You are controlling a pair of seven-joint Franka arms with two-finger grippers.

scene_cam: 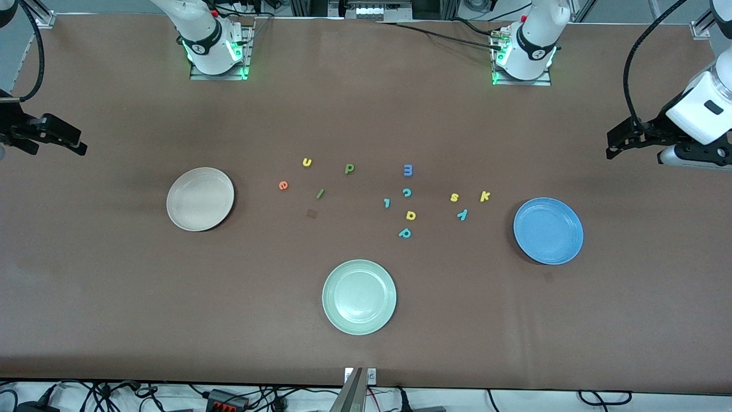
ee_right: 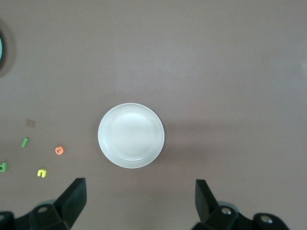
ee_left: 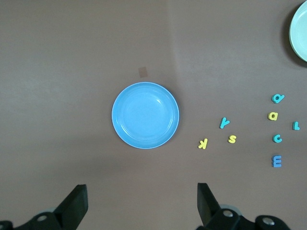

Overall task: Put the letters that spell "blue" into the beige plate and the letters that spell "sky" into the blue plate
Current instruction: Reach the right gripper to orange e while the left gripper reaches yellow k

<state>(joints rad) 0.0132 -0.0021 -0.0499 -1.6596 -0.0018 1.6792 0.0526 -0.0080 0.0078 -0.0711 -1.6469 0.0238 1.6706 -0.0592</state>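
Spreading wide and bare around three plates is the table [scene_cam: 114, 320]: the beige plate [scene_cam: 200, 199] toward the right arm's end, the blue plate [scene_cam: 548, 230] toward the left arm's, a pale green plate [scene_cam: 359, 296] nearest the front camera. Twelve letters are lying between them, the letters that spell "blue" [scene_cam: 320, 194] near beige, the letters that spell "sky" [scene_cam: 462, 214] beside blue. The left gripper [scene_cam: 615, 143] and right gripper [scene_cam: 77, 143] are waiting over the table's ends, fingers apart.

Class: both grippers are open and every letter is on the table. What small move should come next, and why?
Probably the right gripper, open and high over the table near the beige plate, should lower onto the orange e: all plates are empty and it is the nearest "blue" letter.
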